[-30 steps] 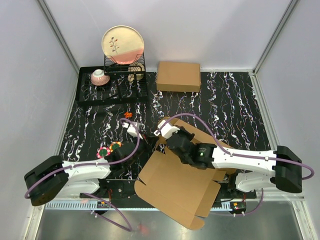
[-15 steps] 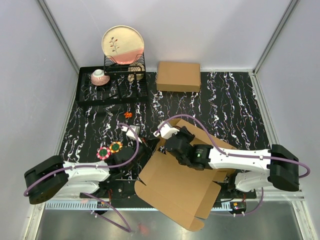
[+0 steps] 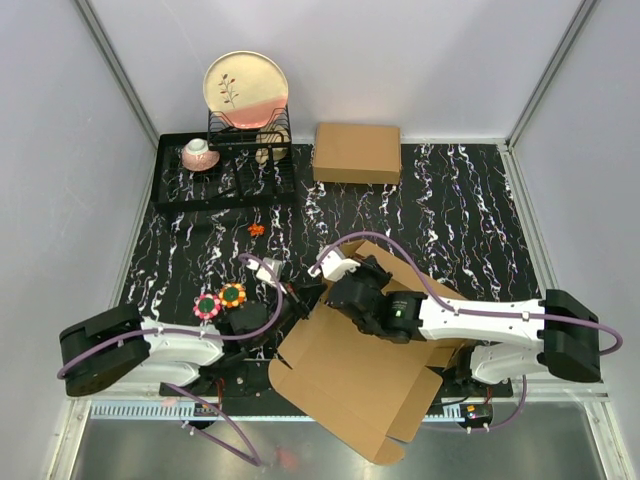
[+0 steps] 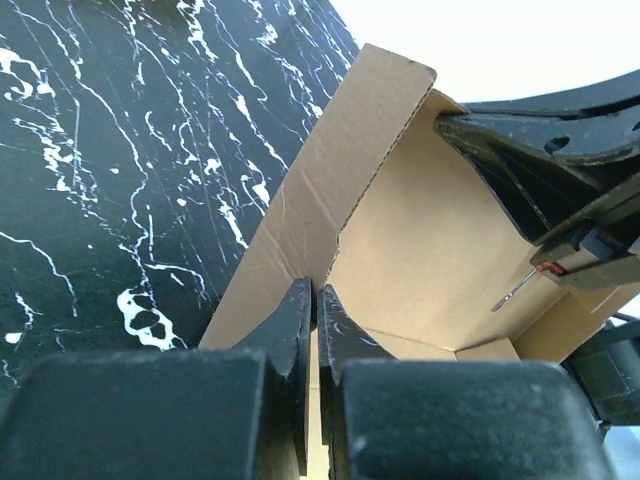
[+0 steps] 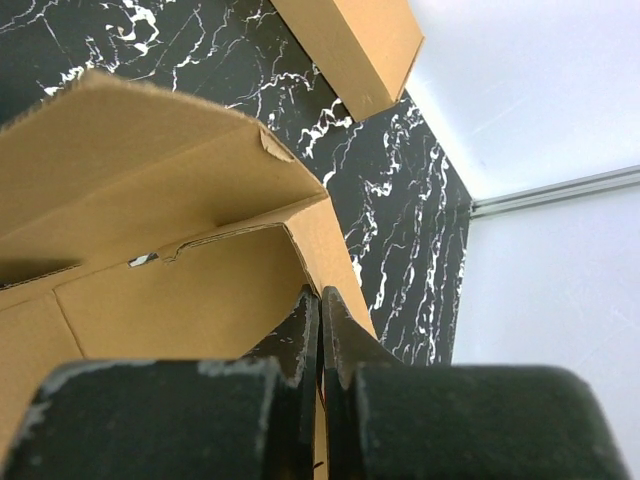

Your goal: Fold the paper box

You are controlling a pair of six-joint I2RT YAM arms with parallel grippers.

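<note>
The paper box (image 3: 350, 385) is a half-formed brown cardboard sheet lying at the near middle of the table, with its walls partly raised. My left gripper (image 3: 303, 293) is shut, and its tips (image 4: 316, 290) pinch the upper edge of the box's raised left wall (image 4: 350, 170). My right gripper (image 3: 332, 288) is also shut. It pinches the edge of a box wall, with one finger on each side. Cardboard shows gripped between each pair of fingers.
A made-up brown cardboard box (image 3: 357, 152) lies at the back of the table. A black dish rack (image 3: 225, 185) at the back left holds a plate (image 3: 246, 88) and a cup (image 3: 199, 152). Two flower toys (image 3: 218, 298) lie by my left arm.
My left gripper, shut throughout, has moved right and nearer, holding the box's left wall. The right gripper has barely moved.
</note>
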